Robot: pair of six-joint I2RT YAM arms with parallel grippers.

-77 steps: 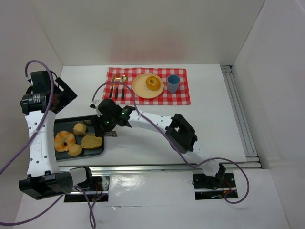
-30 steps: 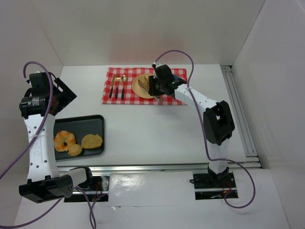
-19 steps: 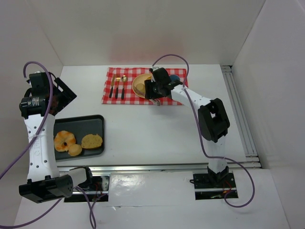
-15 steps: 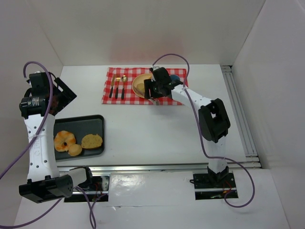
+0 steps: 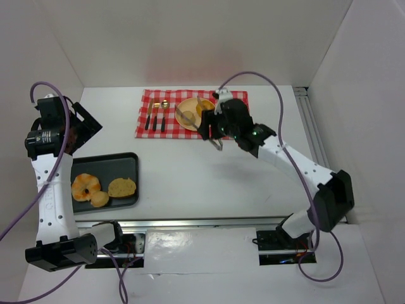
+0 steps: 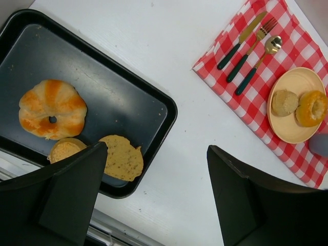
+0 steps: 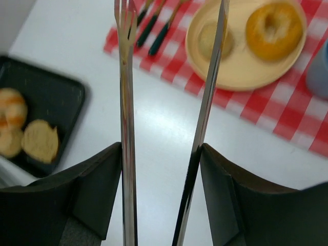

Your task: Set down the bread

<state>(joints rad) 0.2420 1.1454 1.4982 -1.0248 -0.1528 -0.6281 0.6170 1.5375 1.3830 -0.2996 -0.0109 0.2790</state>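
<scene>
- Right gripper (image 7: 163, 195) is clamped on the handle end of the tongs (image 7: 124, 102). The tong arms are sprung apart and nothing is between the tips.
- Left gripper (image 6: 157, 148) is raised over the tray's right edge with its fingers spread wide and nothing between them.
- Bread: one roll (image 7: 215, 38) lies on the plate (image 7: 241, 77), just beside the bagel (image 7: 274, 28). It is round, with no long axis to mind.
- Three pieces lie on the tray (image 6: 118, 97): ring bread (image 6: 51, 108), small bun (image 6: 64, 150) and flat bread (image 6: 122, 158). The flat one is by the tray's right rim and nearest the right arm.
- Key relation: the tongs point far-left over the plate, with their right arm crossing over the roll in the wrist view. Their height above it cannot be told.
- Judgement: that roll counts as placed. The next piece lies left and near of the tongs, well apart from them. The left arm is nearer to it, but only the right arm carries the tool.
- Room: bare table (image 5: 190, 171) lies between the cloth (image 6: 220, 66) and the tray, so the sweep looks open.
- Things to mind: cutlery (image 6: 246, 46) left of the plate, cup (image 7: 320, 66) to its right, and the tray's raised rim.
</scene>
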